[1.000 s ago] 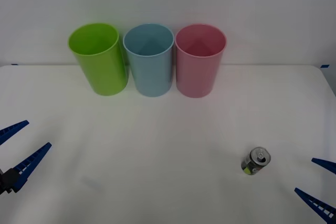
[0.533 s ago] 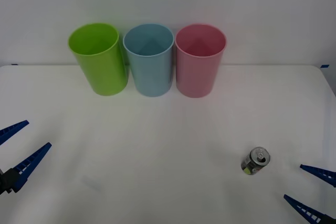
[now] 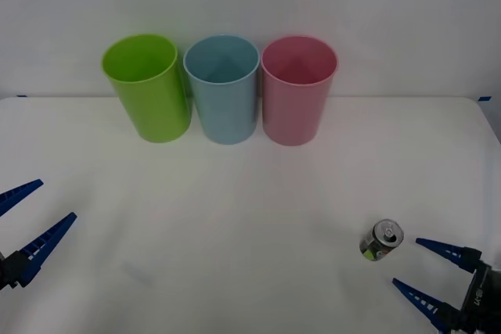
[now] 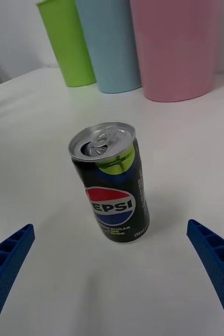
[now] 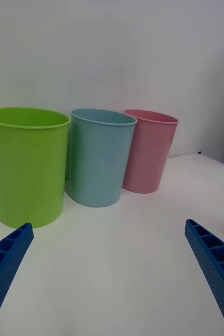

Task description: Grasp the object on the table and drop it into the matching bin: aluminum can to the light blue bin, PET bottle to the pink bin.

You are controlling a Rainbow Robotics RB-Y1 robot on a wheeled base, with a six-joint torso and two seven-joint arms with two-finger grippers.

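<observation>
The left end effector (image 3: 22, 228) is cut off at the left edge of the front view, high over the white desk (image 3: 235, 217); its two blue ribbed fingers are spread wide with nothing between them. At the back of the desk three tall round bins are lined up upright, just beside one another: a lime green bin (image 3: 146, 86), the light blue bin (image 3: 222, 87) and the pink bin (image 3: 297, 88). In the right wrist view their rims are cut off, and only the lower walls are seen behind the can.

The aluminum can (image 4: 110, 181) is seen upright on the desk, well apart from the bins, toward the front right. A silver top with a pull tab, black sides, a lime green patch under the rim and a red, white and blue Pepsi roundel are visible (the small print beneath is hard to read). The right end effector (image 3: 423, 268) is partly cut off at the bottom right corner of the front view, just beside the can, its fingers spread and clear of it.
</observation>
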